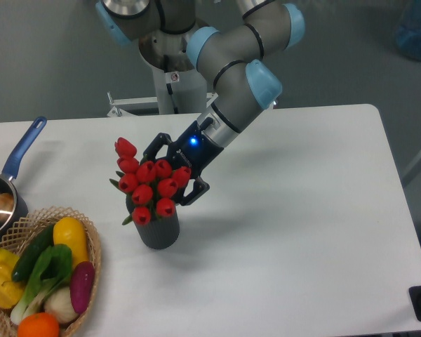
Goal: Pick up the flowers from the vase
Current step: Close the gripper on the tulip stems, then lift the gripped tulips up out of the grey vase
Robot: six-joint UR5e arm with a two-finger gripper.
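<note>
A bunch of red tulip flowers (149,184) with green leaves stands in the dark grey ribbed vase (158,230) on the white table, left of centre. My gripper (177,168) reaches down from the upper right, a blue light glowing on its body. Its black fingers (196,188) sit on either side of the bunch's right part, one behind the top buds and one at the lower right. The jaws look open, and the buds hide where the pads meet the flowers. The stems are hidden inside the vase.
A wicker basket (93,247) of colourful vegetables sits at the front left, close to the vase. A blue-handled steel saucepan (14,163) is at the left edge. The arm's base stands behind the table's far edge.
</note>
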